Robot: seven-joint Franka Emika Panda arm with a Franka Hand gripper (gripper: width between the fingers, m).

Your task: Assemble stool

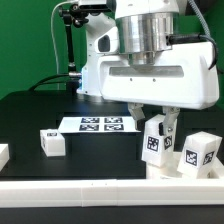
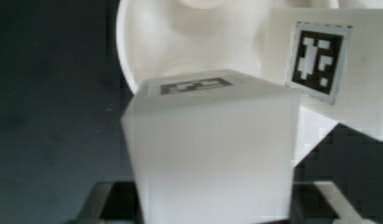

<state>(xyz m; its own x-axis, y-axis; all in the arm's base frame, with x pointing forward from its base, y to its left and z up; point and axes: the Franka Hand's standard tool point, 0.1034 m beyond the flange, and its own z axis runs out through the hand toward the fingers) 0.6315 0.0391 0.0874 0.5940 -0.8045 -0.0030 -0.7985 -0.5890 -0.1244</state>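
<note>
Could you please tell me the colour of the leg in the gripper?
The blocky plastic leg is white, with black-and-white square tags; wrist view shows it best.

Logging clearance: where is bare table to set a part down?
Bare table lies between the loose leg, marker board and front rail. Crowded at the exterior view's right: gripper, held leg, another leg.

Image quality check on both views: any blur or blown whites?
Wrist view: the held leg fills the lower middle of the frame, soft, near-featureless white, its top tag blurred; the tag on the neighbouring leg reads crisper. Exterior view: even light, marker board tags legible, white end effector bright against the black table.
</note>
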